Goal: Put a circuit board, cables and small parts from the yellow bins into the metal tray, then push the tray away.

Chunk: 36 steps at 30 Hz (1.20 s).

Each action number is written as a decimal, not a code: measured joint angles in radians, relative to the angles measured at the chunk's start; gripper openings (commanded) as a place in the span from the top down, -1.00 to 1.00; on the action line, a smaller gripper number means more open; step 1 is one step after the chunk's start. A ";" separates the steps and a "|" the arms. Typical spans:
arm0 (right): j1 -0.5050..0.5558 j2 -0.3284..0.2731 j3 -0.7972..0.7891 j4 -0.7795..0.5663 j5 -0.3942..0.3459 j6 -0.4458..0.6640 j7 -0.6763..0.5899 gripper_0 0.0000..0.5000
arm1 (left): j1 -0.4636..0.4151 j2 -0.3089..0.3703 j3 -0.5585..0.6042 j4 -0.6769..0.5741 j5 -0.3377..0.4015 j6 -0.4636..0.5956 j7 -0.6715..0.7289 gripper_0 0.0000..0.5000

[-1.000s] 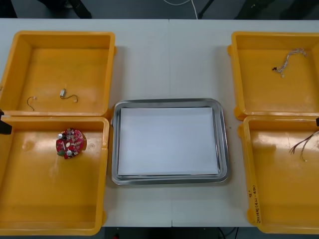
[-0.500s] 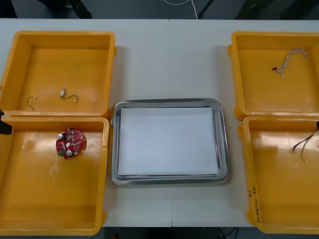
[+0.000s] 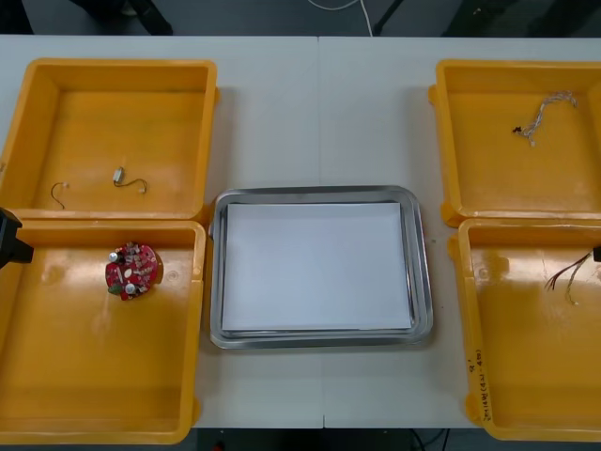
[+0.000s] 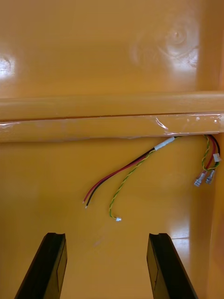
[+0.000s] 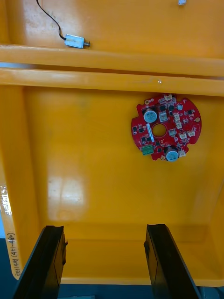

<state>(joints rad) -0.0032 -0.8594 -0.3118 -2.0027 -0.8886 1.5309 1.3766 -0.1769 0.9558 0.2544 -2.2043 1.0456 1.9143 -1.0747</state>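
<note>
A round red circuit board lies in the near left yellow bin. In the left wrist view the board sits beyond my left gripper, off toward one finger, and the gripper is open over the bin's near wall. At the front view's left edge the left gripper pokes in over that bin. My right gripper is open above the near right bin's floor, short of a red, black and yellow cable. The white-lined metal tray sits between the bins.
The far left bin holds a thin black cable with a small metal part. A twisted cable lies in the far right bin. The near right bin holds the red and yellow cable.
The left gripper has edged a little farther in from the front view's left edge. Board, cables and tray have not moved.
</note>
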 measured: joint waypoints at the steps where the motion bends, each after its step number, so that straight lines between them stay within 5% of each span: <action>1: 0.008 0.000 0.002 0.000 0.007 -0.012 0.000 -1.00 | 0.000 -0.004 0.000 0.000 -0.001 0.000 0.000 -1.00; 8: 0.045 0.000 0.062 0.000 0.079 -0.104 0.000 -1.00 | 0.000 -0.056 -0.001 0.000 -0.010 0.000 0.000 -1.00; 23: 0.051 0.000 0.165 0.135 0.079 -0.241 0.000 -1.00 | 0.000 -0.141 -0.102 0.000 -0.117 -0.003 0.000 -1.00; 36: 0.051 0.000 0.220 0.199 0.077 -0.316 -0.003 -1.00 | 0.000 -0.186 -0.219 0.000 -0.228 -0.106 0.000 -1.00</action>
<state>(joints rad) 0.0477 -0.8595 -0.0915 -1.8034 -0.8117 1.2147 1.3740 -0.1769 0.7701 0.0355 -2.2042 0.8174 1.8083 -1.0746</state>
